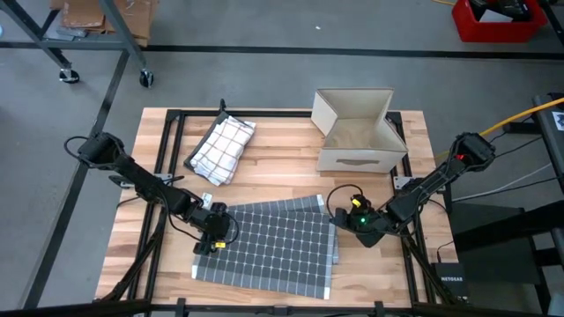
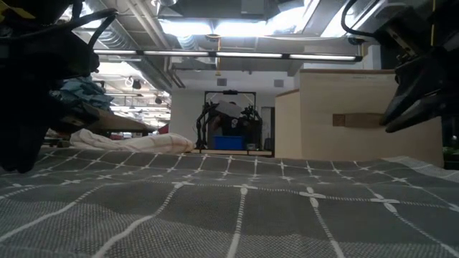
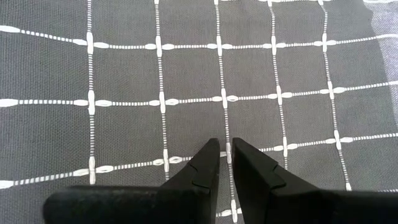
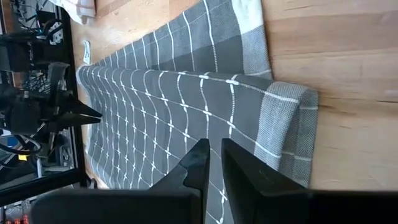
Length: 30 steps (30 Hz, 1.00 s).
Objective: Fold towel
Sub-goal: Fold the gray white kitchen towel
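Towel (image 1: 273, 246) lies folded once; both grippers, left (image 1: 210, 239) and right (image 1: 359, 222), hover at its ends, fingers nearly closed, empty; they should pinch matching corners.

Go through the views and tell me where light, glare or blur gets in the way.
Low view: ceiling lights glare, both arms mere silhouettes, near gray towel soft. High view: even light, faint shadows. Left wrist view: weave crisp, left hand dark. Right wrist view: wooden table bright.

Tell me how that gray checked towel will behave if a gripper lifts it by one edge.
The gray checked towel is probably floppy: it lies flat, with one edge doubled over. It's thin woven cloth, so likely light. It may drag across the wooden table rather than lift cleanly.
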### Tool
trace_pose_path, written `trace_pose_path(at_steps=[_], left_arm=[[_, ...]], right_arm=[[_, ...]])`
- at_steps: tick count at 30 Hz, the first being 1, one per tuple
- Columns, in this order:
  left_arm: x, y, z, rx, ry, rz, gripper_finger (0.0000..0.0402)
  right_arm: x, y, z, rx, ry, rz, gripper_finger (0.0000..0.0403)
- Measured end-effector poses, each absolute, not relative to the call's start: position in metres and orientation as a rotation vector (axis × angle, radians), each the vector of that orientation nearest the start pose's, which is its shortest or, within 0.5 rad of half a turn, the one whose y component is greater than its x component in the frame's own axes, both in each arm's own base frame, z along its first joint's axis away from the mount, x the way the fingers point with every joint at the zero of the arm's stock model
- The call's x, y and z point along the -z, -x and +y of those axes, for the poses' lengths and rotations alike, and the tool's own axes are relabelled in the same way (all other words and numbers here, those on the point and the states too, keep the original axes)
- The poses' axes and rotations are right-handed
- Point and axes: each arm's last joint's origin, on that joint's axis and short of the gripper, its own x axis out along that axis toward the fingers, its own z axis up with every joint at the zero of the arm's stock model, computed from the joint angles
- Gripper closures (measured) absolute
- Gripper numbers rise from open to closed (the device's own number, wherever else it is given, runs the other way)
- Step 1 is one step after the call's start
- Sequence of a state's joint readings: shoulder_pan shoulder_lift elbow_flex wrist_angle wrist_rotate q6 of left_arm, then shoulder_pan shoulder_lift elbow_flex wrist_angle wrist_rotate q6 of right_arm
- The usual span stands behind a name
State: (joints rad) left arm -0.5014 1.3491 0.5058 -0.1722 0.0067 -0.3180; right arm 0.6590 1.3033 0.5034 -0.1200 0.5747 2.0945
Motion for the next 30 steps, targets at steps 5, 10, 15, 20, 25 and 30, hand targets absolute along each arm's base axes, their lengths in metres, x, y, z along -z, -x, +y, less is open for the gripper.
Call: trace_pose_path(at_steps=[5,10,15,20,25,30], left_arm=[[-0.1359,-0.1934,-0.1063,0.300,0.034,1.052,0.0367],[-0.1358,-0.1933,-0.1063,0.301,0.032,1.052,0.0367],[-0.1358,-0.1934,-0.1063,0.301,0.031,1.052,0.0367],[-0.1358,-0.1934,-0.1063,0.301,0.031,1.052,0.0367],[-0.1358,-0.1934,-0.1063,0.301,0.031,1.052,0.0367],[-0.1358,-0.1934,-0.1063,0.301,0.031,1.052,0.0367]], right_arm=[[-0.1515,-0.1839,0.1221,0.661,-1.462,0.469,0.0356],[-0.1530,-0.1848,0.1204,0.674,-1.444,0.379,0.0356],[-0.1522,-0.1850,0.1204,0.676,-1.432,0.379,0.0356],[-0.1520,-0.1846,0.1211,0.671,-1.435,0.394,0.0356],[-0.1519,-0.1852,0.1187,0.688,-1.421,0.363,0.0356],[-0.1514,-0.1842,0.1171,0.688,-1.332,0.359,0.0356]])
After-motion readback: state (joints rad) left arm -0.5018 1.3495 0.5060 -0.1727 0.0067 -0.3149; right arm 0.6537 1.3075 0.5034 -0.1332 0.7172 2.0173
